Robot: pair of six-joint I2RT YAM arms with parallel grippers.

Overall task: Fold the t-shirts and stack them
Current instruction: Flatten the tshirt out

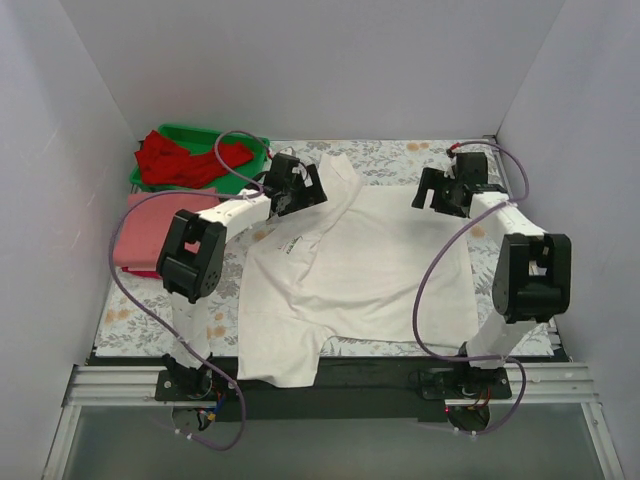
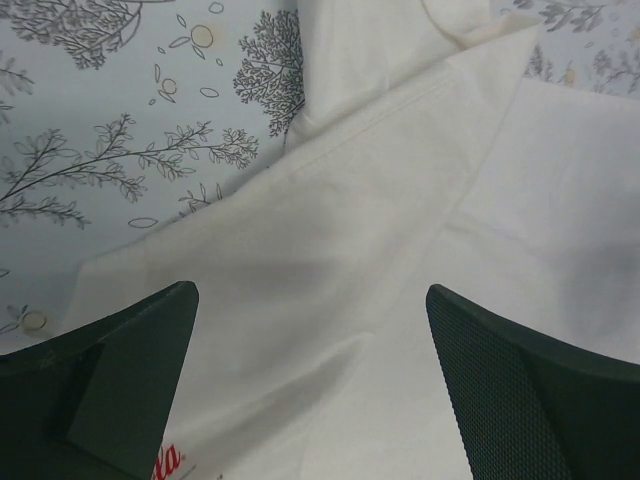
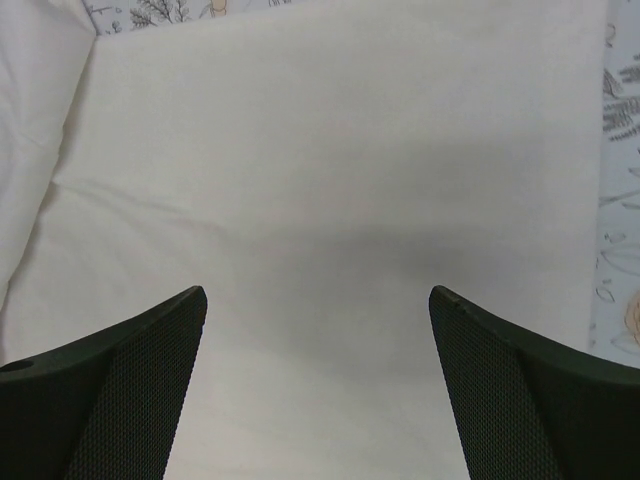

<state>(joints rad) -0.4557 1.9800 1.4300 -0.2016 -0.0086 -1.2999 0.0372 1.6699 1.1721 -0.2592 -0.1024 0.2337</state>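
Nearest, a corner of the cream shirt [image 1: 370, 265] droops over the table's front edge onto the dark rail [image 1: 360, 385]. The rest lies spread on the leaf-patterned table cover [image 1: 400, 155], mostly flat, with one side folded inward near the collar. The left gripper [image 2: 310, 300] hovers over that fold, jaws wide apart and empty. The right gripper [image 3: 318, 295] is likewise spread above smooth cloth near the shirt's right edge. White walls [image 1: 50, 150] close three sides. Bare cover shows along the far edge and at near left. At far left, a folded pink shirt [image 1: 150, 230] lies just in front of a green tray [image 1: 195, 128] holding red shirts [image 1: 185, 160].
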